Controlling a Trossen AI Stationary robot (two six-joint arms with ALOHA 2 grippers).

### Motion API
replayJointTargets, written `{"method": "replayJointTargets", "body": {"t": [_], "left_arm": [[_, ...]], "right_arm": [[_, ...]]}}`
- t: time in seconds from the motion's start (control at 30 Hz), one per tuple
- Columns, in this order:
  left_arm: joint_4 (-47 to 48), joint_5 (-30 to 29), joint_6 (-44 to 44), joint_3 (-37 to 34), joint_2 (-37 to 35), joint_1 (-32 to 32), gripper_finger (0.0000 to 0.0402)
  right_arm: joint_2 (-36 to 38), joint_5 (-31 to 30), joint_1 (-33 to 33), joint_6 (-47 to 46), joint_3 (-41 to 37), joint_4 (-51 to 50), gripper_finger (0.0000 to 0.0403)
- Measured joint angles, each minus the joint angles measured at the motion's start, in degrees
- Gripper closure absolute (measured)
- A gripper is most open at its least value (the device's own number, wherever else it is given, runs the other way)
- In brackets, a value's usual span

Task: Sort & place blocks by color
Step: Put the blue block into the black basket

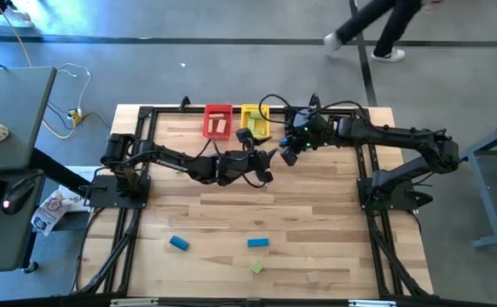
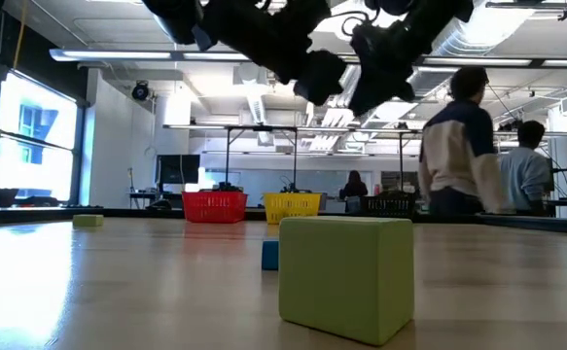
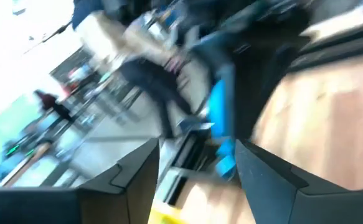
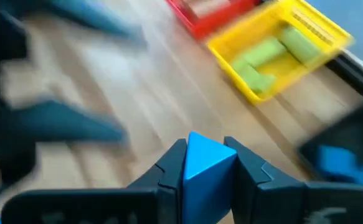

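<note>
My right gripper [image 1: 287, 154] hovers above the table just near of the bins, shut on a blue block [image 4: 203, 160]. My left gripper [image 1: 265, 169] hangs close beside it, toward the table's left; its fingers stand open [image 3: 197, 171] and hold nothing. A blurred blue shape [image 3: 221, 124] shows beyond them. Loose on the near part of the table lie two blue blocks [image 1: 178, 243] [image 1: 258, 243], a green block [image 1: 256, 268] and a pale wood block [image 1: 314, 275]. The green block [image 2: 346, 277] fills the front of the low view. My right gripper pinches the blue block between its two fingers, which lie on opposite side faces. One corner of the block [image 4: 197, 138] sticks out past the fingertips. The block is lifted clear of the table.
At the table's far edge stand a red bin [image 1: 217, 121] with pale wood pieces and a yellow bin [image 1: 255, 121] with green blocks [image 4: 274, 53]; a black bin [image 2: 390, 204] shows to their right. People walk in the room beyond. The table's middle is bare wood.
</note>
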State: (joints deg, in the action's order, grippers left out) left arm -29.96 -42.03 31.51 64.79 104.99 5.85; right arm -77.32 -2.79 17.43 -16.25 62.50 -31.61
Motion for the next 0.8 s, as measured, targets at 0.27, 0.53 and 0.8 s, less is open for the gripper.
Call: {"method": "replayJointTargets", "body": {"t": [0.27,0.53,0.8], "left_arm": [[10.19,-7.53,-2.2,0.0,0.0,0.02,0.0198],[30.12,3.21,-17.22,-0.04,-1.96,0.08,0.0199],[46.49,19.59,-24.35,-0.07,-9.45,0.09,0.02]], "right_arm": [[-1.55,-10.97,2.47,3.37,0.0,-5.66,0.0343],[-7.86,-15.8,6.95,8.25,-0.04,-4.86,0.0343],[-14.56,-14.25,13.58,10.98,-0.07,1.22,0.0343]]}}
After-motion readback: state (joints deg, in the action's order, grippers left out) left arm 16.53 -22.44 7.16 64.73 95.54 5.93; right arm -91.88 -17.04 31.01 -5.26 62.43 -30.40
